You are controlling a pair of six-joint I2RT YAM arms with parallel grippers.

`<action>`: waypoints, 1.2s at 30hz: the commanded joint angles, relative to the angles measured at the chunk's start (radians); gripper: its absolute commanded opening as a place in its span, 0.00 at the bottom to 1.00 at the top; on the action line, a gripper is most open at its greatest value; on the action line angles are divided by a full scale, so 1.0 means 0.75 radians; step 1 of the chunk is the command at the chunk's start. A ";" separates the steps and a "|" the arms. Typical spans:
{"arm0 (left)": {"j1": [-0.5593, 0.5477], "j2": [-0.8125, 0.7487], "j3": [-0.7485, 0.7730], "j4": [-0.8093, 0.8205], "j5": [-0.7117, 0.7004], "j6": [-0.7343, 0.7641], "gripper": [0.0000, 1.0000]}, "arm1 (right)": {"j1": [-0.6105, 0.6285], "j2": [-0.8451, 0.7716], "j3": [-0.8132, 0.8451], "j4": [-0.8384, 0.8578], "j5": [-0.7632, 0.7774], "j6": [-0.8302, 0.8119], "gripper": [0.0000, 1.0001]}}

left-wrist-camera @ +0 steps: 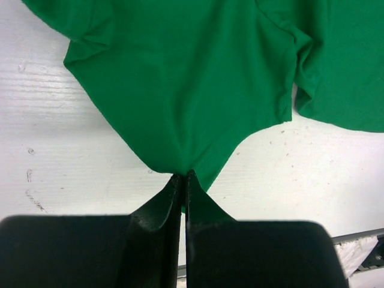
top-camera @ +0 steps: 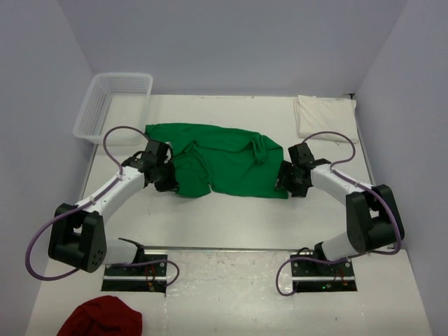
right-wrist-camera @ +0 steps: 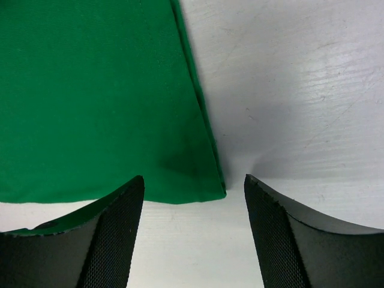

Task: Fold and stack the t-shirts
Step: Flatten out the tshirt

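The green t-shirt (top-camera: 224, 161) lies rumpled and partly doubled over in the middle of the white table (top-camera: 231, 224), with one sleeve bunched up towards its far right side. The left gripper (left-wrist-camera: 183, 176) is pinched tight on the shirt's near left part. A point of fabric is drawn in between the two closed black fingers, and the cloth fans out from them in soft creases.

The right gripper (right-wrist-camera: 193, 178) stands at the shirt's near right corner with its jaws well apart and nothing between them gripped. The hemmed corner lies flat on the table in the gap. One textured finger (right-wrist-camera: 114, 234) sits over the green cloth, and the other is above bare table just off the shirt's right edge. I cannot tell whether either finger touches the fabric.

The cream-white t-shirt (top-camera: 324, 115) rests folded in the far right corner of the table, well apart from the green one. A white plastic mesh basket (top-camera: 91, 115) sits at the far left corner, partly over the left edge. A dark red cloth (top-camera: 101, 318) lies crumpled by the near left corner, in front of the left arm's base. Purple cables (top-camera: 112, 136) loop along both arms.
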State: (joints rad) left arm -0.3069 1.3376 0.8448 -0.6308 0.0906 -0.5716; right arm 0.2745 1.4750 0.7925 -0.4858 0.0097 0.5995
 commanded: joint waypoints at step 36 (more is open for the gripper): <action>0.010 -0.237 0.093 -0.100 0.180 0.087 0.00 | 0.025 0.056 0.062 -0.097 0.081 0.189 0.05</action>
State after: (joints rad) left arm -0.3069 1.1843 0.9051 -0.6838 0.2062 -0.5301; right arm 0.2878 1.5204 0.8021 -0.5392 0.0338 0.7334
